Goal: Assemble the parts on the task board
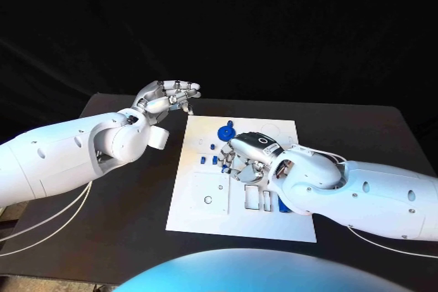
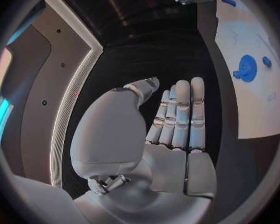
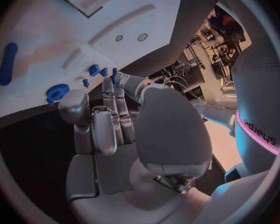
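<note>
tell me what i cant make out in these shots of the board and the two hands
- Head view: the right hand and its arm cover the middle of the task board; whatever lies under them is hidden.
- Right wrist view: whether the fingers touch a small blue part is too fine to tell.
- Head view: the small parts beside the right hand are too small to identify.
- Left wrist view: the board's far end is cut off by the circle's rim; the blue gear shows.

Hard bright light falls on the white task board point(image 1: 239, 206) against a dark backdrop; wrist views bend strongly at their rims.
</note>
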Robot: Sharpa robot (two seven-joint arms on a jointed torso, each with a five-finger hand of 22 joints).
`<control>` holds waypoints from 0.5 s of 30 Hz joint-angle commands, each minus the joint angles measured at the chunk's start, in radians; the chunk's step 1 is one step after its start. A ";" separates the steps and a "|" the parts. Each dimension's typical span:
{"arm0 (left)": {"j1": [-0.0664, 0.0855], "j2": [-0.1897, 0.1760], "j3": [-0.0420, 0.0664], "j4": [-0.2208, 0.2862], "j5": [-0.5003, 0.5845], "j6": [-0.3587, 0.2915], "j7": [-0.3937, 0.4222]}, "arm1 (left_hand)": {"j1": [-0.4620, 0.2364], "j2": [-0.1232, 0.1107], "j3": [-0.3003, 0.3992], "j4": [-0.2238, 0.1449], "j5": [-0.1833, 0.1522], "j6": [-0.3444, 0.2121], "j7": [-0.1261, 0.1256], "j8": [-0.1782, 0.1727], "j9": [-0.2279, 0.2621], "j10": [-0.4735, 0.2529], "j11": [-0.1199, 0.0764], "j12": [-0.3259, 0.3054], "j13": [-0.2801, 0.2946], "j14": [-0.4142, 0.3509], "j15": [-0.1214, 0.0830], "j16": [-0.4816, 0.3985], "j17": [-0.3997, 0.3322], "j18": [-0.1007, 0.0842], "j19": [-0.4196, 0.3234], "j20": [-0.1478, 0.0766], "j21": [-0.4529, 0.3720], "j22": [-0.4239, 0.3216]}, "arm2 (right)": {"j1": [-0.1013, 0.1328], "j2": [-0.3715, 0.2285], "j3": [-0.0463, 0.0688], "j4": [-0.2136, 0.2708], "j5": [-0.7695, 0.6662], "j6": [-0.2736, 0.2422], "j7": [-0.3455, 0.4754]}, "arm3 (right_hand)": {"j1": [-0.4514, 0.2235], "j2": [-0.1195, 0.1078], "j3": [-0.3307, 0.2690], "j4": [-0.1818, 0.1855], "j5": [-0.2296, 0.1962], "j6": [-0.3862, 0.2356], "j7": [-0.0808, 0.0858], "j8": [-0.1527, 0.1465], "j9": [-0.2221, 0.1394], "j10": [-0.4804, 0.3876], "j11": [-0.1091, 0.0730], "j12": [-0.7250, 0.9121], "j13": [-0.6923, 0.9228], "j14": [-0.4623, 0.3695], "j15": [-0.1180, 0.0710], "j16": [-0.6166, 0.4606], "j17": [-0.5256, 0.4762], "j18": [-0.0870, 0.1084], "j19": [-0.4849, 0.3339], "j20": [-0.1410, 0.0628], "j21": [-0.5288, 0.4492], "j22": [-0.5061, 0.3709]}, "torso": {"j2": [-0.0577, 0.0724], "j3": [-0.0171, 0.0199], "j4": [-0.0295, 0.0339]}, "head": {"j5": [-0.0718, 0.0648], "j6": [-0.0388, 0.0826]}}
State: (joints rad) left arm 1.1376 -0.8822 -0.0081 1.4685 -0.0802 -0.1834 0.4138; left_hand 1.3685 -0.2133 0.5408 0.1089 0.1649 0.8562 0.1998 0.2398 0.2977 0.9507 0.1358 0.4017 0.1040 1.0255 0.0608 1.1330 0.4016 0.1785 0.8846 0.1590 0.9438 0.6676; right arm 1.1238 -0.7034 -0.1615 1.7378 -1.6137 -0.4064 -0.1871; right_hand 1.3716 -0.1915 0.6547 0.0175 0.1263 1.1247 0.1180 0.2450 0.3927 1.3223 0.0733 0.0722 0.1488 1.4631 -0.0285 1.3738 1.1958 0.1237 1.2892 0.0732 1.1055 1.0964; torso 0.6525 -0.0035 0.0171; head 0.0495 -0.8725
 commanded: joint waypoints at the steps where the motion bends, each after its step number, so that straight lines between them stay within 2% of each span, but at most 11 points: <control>1: 0.000 0.005 0.001 0.003 0.007 0.000 0.000 | 0.012 -0.001 -0.004 -0.002 0.001 -0.001 0.001 0.000 0.001 -0.008 0.002 0.004 0.000 -0.006 0.003 -0.007 -0.001 0.006 0.009 0.001 -0.007 -0.001 | -0.013 0.016 -0.003 -0.015 -0.031 0.025 0.022 | 0.000 0.010 0.034 -0.031 0.002 0.000 -0.002 0.005 0.002 0.040 -0.032 0.005 0.000 0.040 -0.006 0.005 -0.002 -0.007 -0.001 -0.004 0.001 -0.002 | 0.000 -0.0013 0.0003 | 0.012 0.000; 4: 0.000 0.007 0.000 0.003 0.008 -0.001 -0.001 | 0.012 -0.001 -0.005 -0.002 0.001 -0.001 0.002 0.000 0.001 -0.008 0.002 0.004 0.000 -0.006 0.003 -0.007 -0.002 0.006 0.009 0.002 -0.007 -0.001 | -0.023 0.026 -0.005 -0.025 -0.033 0.035 0.021 | -0.001 0.010 0.035 -0.031 0.002 -0.001 -0.001 0.005 0.002 0.039 -0.032 0.004 0.000 0.040 -0.006 0.005 -0.001 -0.007 -0.001 -0.004 0.001 -0.002 | 0.000 -0.0013 -0.0007 | 0.018 0.000; 8: 0.000 0.009 0.000 0.003 0.008 -0.002 -0.002 | 0.012 -0.001 -0.005 -0.002 0.001 -0.001 0.002 0.000 0.001 -0.008 0.002 0.004 0.000 -0.006 0.003 -0.007 -0.002 0.006 0.009 0.002 -0.007 -0.001 | -0.033 0.037 -0.007 -0.037 -0.040 0.045 0.018 | -0.001 0.010 0.035 -0.032 0.002 -0.002 -0.001 0.005 0.003 0.039 -0.032 0.003 0.000 0.040 -0.006 0.006 -0.001 -0.007 -0.002 -0.004 0.000 -0.002 | 0.000 0.0006 -0.0009 | 0.025 0.000; 15: 0.000 0.012 0.000 0.004 0.008 0.000 -0.004 | 0.012 -0.001 -0.005 -0.002 0.001 -0.001 0.002 0.000 0.001 -0.008 0.002 0.004 0.000 -0.006 0.003 -0.007 -0.002 0.006 0.009 0.002 -0.007 -0.001 | -0.041 0.041 -0.009 -0.045 -0.046 0.058 0.015 | -0.001 0.010 0.035 -0.032 0.002 -0.002 -0.001 0.005 0.003 0.039 -0.032 0.003 0.000 0.040 -0.006 0.006 -0.001 -0.007 -0.002 -0.004 0.000 -0.002 | 0.000 0.0014 -0.0011 | 0.032 0.000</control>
State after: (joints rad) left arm 1.1375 -0.8724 -0.0084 1.4697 -0.0789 -0.1848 0.4081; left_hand 1.3685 -0.2134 0.5408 0.1089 0.1649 0.8562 0.1998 0.2398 0.2975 0.9507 0.1358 0.4017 0.1039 1.0256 0.0608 1.1331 0.4017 0.1786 0.8883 0.1627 0.9437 0.6676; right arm 1.0848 -0.6644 -0.1698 1.6927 -1.6375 -0.3761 -0.1772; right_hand 1.3717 -0.1916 0.6602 0.0119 0.1253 1.1216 0.1175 0.2471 0.3946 1.3223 0.0733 0.0724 0.1472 1.4646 -0.0269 1.3738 1.1950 0.1236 1.2893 0.0733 1.1055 1.0955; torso 0.6525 -0.0028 0.0164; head 0.0789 -0.8727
